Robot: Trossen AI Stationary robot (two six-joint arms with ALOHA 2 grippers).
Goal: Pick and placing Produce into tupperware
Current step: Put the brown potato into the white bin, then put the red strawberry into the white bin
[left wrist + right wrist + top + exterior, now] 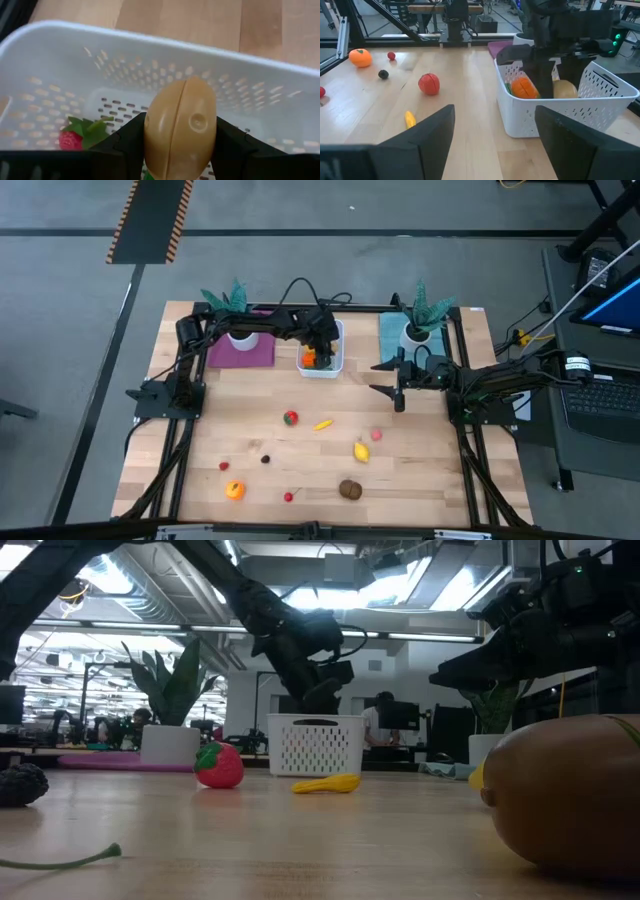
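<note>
One potato sits pinched between my left gripper's fingers, held just over the tupperware, inside its rim. It looks like hard, smooth, light plastic with a seam down the middle, likely slippery, so I judge the grip across its narrow middle is right. A strawberry and a carrot already lie in the tub. My left arm reaches across the far edge, wrist tipped down. The right gripper waits mid-table, fingers spread, holding nothing.
</note>
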